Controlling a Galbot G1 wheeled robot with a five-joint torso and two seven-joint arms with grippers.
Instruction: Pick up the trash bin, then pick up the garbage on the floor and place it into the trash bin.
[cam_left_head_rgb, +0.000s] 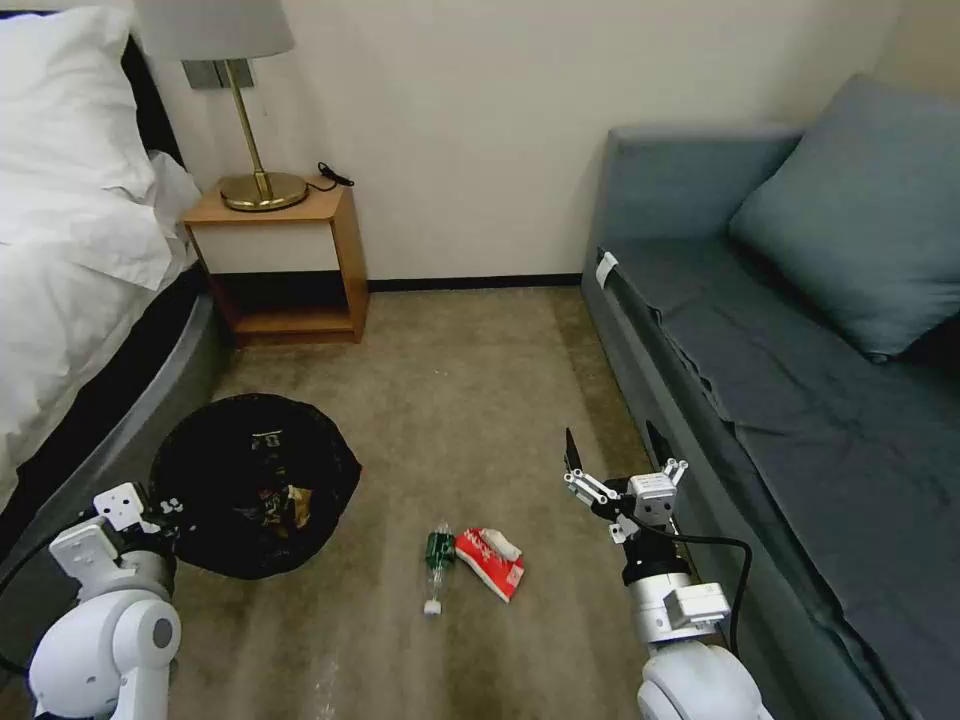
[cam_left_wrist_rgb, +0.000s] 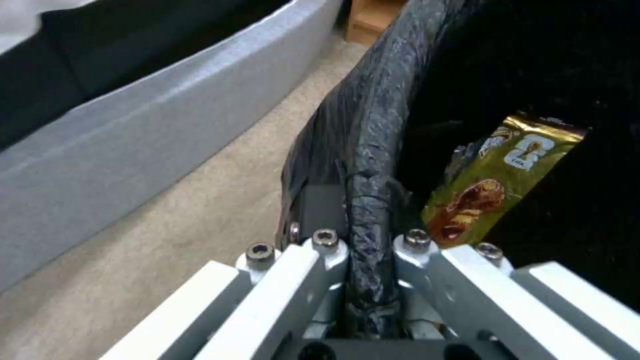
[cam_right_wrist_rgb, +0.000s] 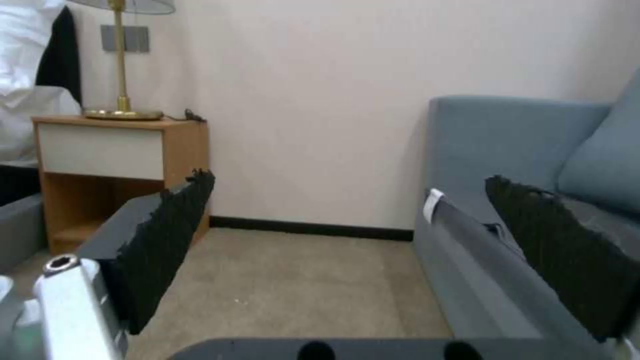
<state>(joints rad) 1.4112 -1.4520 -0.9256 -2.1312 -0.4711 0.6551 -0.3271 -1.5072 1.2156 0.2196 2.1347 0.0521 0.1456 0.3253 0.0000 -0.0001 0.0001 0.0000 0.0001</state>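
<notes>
On floor left of right gripper (cam_left_head_rgb: 612, 462): bottle (cam_left_head_rgb: 437, 562); red-white wrapper (cam_left_head_rgb: 492, 561)

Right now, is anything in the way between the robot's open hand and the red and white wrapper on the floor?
Nothing visible: only bare carpet lies between the open right gripper and the red-white wrapper, with the clear green-labelled bottle touching its far side.

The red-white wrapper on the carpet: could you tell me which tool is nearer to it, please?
Right. The right tool hangs open beside the red-white wrapper, by the sofa; the left tool is farther off, shut on the trash bin rim.
</notes>
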